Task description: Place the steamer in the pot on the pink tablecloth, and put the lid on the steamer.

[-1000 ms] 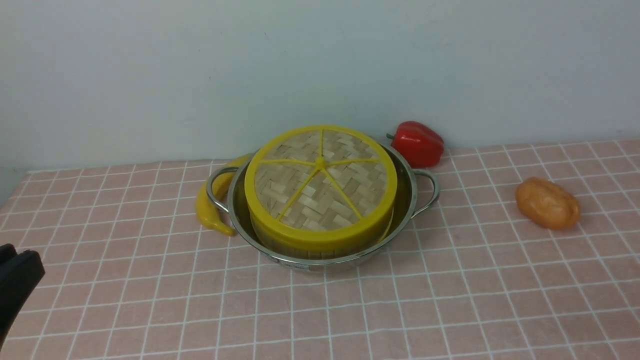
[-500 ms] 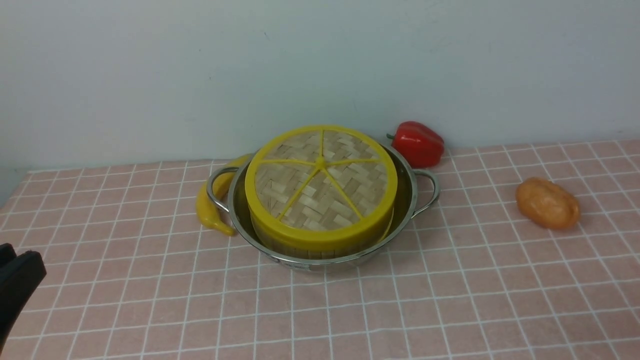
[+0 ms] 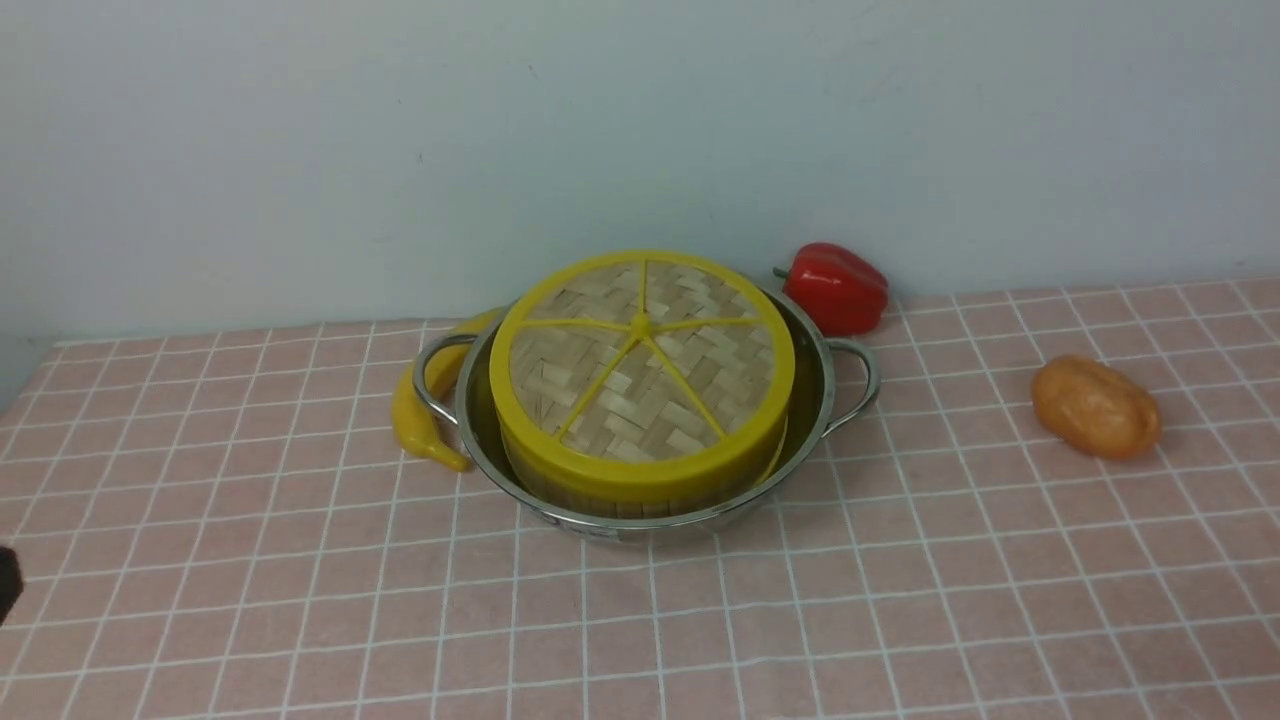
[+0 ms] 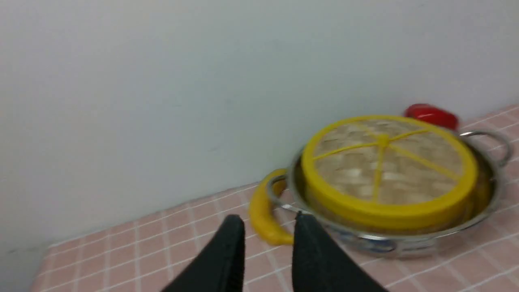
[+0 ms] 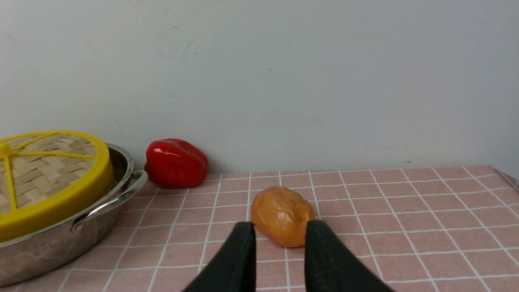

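The shiny steel pot (image 3: 812,415) stands on the pink tablecloth (image 3: 900,600) near the back wall. The steamer (image 3: 610,500) sits inside it; only a strip of its bamboo wall shows under the lid. The lid (image 3: 640,360), woven with yellow rim and spokes, lies flat on the steamer. All show blurred in the left wrist view: lid (image 4: 385,170), pot (image 4: 409,243). My left gripper (image 4: 267,222) is open and empty, well back from the pot; only a dark tip (image 3: 8,585) shows in the front view. My right gripper (image 5: 279,229) is open and empty, out of the front view.
A yellow chili-shaped toy (image 3: 420,420) lies against the pot's left handle. A red bell pepper (image 3: 838,287) lies behind the pot's right side by the wall. An orange-brown lump (image 3: 1095,407) lies to the right, just beyond my right gripper's fingertips (image 5: 282,215).
My left gripper has drawn back towards the lower left; only its tip remains in the front view. The pot, steamer and lid have not moved.
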